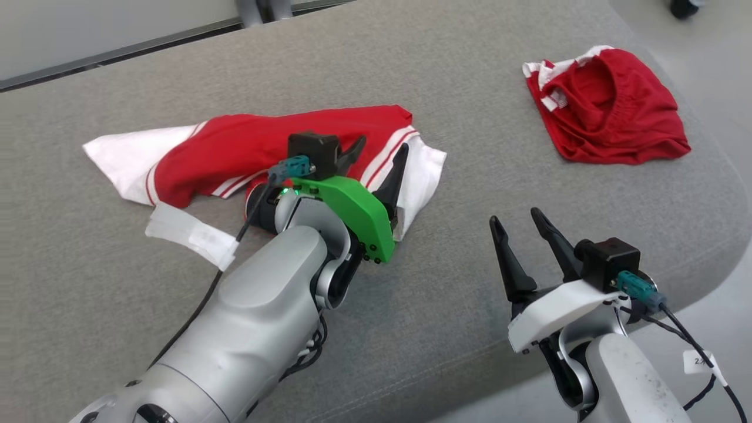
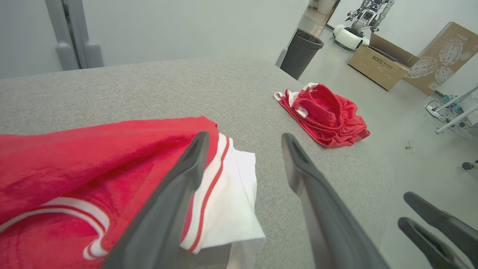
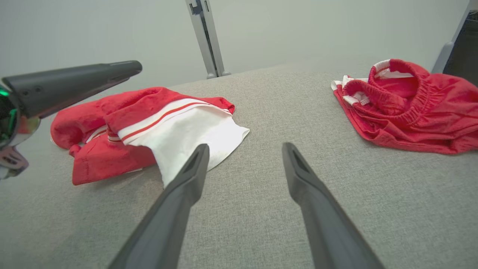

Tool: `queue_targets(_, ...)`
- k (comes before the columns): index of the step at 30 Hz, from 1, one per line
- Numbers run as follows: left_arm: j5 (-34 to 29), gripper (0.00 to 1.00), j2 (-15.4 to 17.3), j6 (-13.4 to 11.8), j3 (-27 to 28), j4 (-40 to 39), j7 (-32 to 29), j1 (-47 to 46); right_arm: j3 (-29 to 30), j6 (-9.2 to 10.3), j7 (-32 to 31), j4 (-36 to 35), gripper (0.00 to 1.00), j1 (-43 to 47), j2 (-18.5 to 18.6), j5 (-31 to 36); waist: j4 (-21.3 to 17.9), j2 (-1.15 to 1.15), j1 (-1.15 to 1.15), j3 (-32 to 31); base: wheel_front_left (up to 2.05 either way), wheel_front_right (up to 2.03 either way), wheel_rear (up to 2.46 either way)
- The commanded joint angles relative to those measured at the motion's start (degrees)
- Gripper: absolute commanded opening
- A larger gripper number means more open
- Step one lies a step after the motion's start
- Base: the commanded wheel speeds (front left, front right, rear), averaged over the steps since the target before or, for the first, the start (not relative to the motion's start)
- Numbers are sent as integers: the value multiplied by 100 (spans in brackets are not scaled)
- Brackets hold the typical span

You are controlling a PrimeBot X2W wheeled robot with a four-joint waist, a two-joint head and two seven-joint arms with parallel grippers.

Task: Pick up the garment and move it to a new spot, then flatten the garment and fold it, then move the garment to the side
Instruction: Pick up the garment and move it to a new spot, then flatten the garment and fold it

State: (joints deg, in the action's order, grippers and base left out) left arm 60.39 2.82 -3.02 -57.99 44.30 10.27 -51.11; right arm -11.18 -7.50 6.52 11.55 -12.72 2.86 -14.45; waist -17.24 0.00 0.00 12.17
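On the grey padded surface (image 1: 470, 76) lie two pieces of clothing, and two grippers hang over it. The red-and-white garment (image 1: 235, 147) is spread in a loose, rumpled band across the middle, with a white end to the left and a white, red-striped hem at its right end. The red shorts (image 1: 617, 111) lie bunched well apart from it, near the far right corner. One pale strip (image 1: 191, 232), tape or cloth I cannot tell, is fixed to the left arm's cable. The left gripper (image 1: 380, 154) reaches forward low over the garment's right end with its jaws spread wide and nothing between them. In the left wrist view one finger (image 2: 186, 168) lies across the red cloth and striped hem, the other over bare grey fabric just past the white edge. The right gripper (image 1: 517, 218) hovers near the front right of the surface, fingers pointing away from the robot, parted wide and empty, between the garment and the shorts but touching neither. The left forearm (image 1: 252, 311) hides the garment's near middle in the head view. On the floor beyond the surface stand one dark bin (image 2: 302, 52) and two cardboard boxes (image 2: 384, 65).
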Motion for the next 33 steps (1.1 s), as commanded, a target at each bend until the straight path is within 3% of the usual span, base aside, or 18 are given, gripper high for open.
queue_targets(1, -53, 100, 19, 25, -57, -41, 72, 67, 20, 3, -16, 11, 100, 95, 7, 39, 478, 0, 0, -300, 0, 0, 0)
queue_targets(6, -223, 100, 22, -36, -225, -205, 339, 355, -88, 3, -100, -22, 100, 183, 8, 190, 1030, 0, 0, -489, 0, 0, 0)
queue_targets(13, -505, 100, 249, -292, -109, -866, 490, 994, -534, 4, -237, 234, 100, -241, 101, 911, 1687, 0, 0, -577, 0, 0, 0)
queue_targets(22, -927, 100, 655, -751, 413, -2085, 493, 1891, -756, 4, -199, 1418, 100, -1197, 388, 1774, 2406, 0, 0, -599, 0, 0, 0)
queue_targets(33, -1178, 100, 1148, -1059, 880, -2825, 488, 2540, -427, 4, -124, 2636, 100, -1663, 567, 2667, 2845, 0, 0, -716, 0, 0, 0)
